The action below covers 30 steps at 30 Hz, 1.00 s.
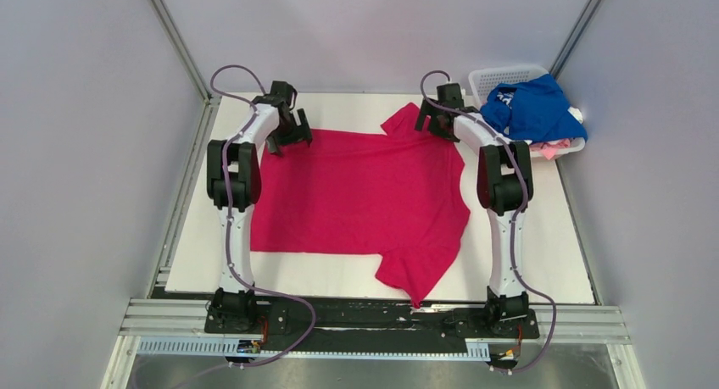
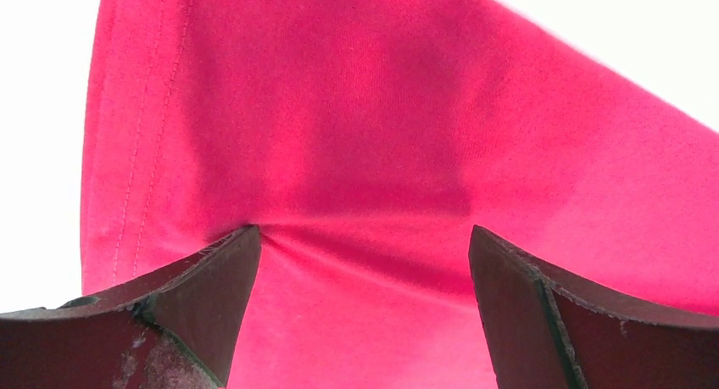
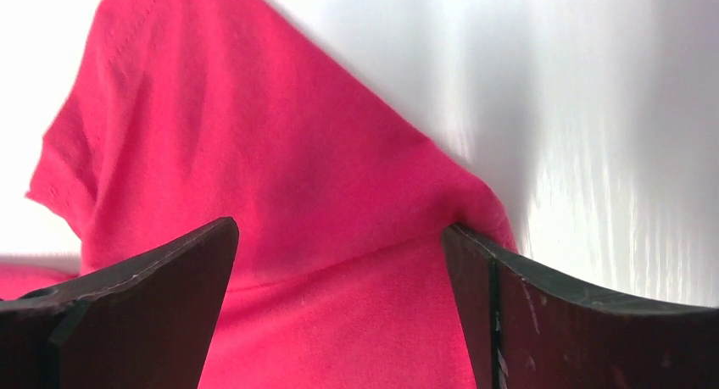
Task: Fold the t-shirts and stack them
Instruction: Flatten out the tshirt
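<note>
Top view: 1 magenta t-shirt [image 1: 356, 194] lies spread flat on the table [image 1: 543, 253], unfolded; blue t-shirt [image 1: 534, 109] sits heaped in the basket [image 1: 509, 74] at far right, nothing stacked, so task judged barely begun. Left wrist: left gripper [image 2: 365, 245] released, jaws wide, tips on the far hem corner. Right wrist: right gripper [image 3: 339, 236] likewise spread, grasping nothing, at the far sleeve.

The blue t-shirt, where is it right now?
In the top view, the blue t-shirt is heaped in the white basket, at the far right corner of the table, just right of the right gripper.
</note>
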Motion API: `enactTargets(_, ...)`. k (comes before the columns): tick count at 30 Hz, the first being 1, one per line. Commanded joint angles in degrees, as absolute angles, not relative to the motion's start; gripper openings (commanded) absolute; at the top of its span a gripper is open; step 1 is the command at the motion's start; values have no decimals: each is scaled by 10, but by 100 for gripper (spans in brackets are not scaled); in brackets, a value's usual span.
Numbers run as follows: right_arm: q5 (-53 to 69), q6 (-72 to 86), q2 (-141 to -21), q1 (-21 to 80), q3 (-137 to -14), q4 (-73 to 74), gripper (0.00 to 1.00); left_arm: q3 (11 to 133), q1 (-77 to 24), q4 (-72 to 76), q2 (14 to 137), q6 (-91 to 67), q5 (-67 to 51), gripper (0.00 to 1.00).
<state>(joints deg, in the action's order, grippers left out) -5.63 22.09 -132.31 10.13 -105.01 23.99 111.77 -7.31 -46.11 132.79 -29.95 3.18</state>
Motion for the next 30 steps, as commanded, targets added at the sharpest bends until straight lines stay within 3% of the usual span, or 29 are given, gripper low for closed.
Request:
enactTargets(1,-53,224,-1395,82,-1139,270,100,1181,-67,-461,1389,-318,-2,100)
enactTargets(9,-32,192,-1461,60,-1281,282,100,1305,-62,-464,1449,-326,-36,100)
enactTargets(12,-11,179,-1429,64,-1292,282,100,1366,-62,-487,1457,-327,-55,100)
enactTargets(15,-19,165,-1353,76,-1250,282,100,1341,-65,-488,1413,-320,-54,100)
enactTargets(19,-42,159,-1207,106,-1102,266,100,1187,-75,-473,1251,-307,-9,100)
enactTargets(25,-50,216,-967,144,-748,183,100,838,-85,-429,988,-349,76,100)
enactTargets(30,-43,275,-806,144,-559,140,100,613,-84,-452,855,-426,159,100)
